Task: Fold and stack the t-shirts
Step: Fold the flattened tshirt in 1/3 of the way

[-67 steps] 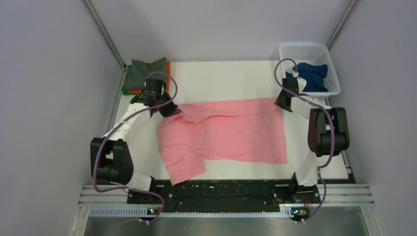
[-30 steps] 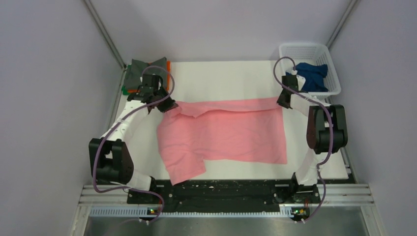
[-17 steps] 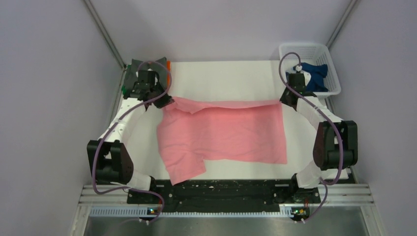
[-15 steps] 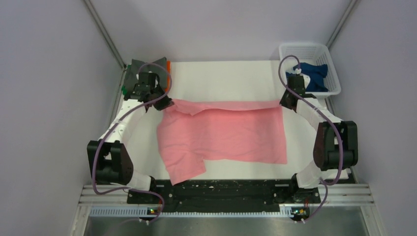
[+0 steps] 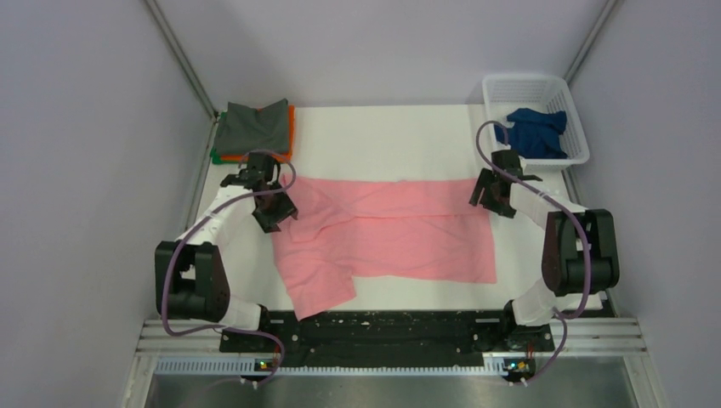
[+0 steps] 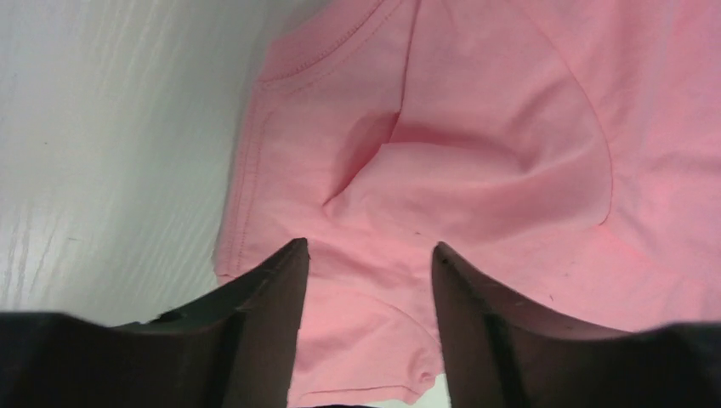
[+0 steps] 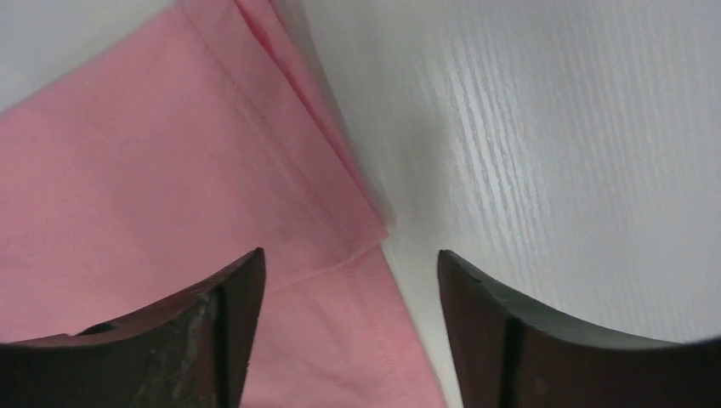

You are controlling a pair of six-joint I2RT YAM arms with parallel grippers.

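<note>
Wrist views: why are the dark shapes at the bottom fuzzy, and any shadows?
Left wrist view: the left pincer sits close to the lens, so its fingers look soft, while the pink t-shirt is sharp, with a shadow in its crease. Right wrist view: the right pincer blurs likewise; a shadow falls on the table beside the cloth. Top external view: even light, no glare.

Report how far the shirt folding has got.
Done: a folded stack at the far left, grey shirt on top, orange shirt and green shirt showing beneath. In hand: the pink shirt lies part-folded, left claw and right claw open over its ends. Left: finish and stack the pink, then the navy shirt in the basket.
</note>
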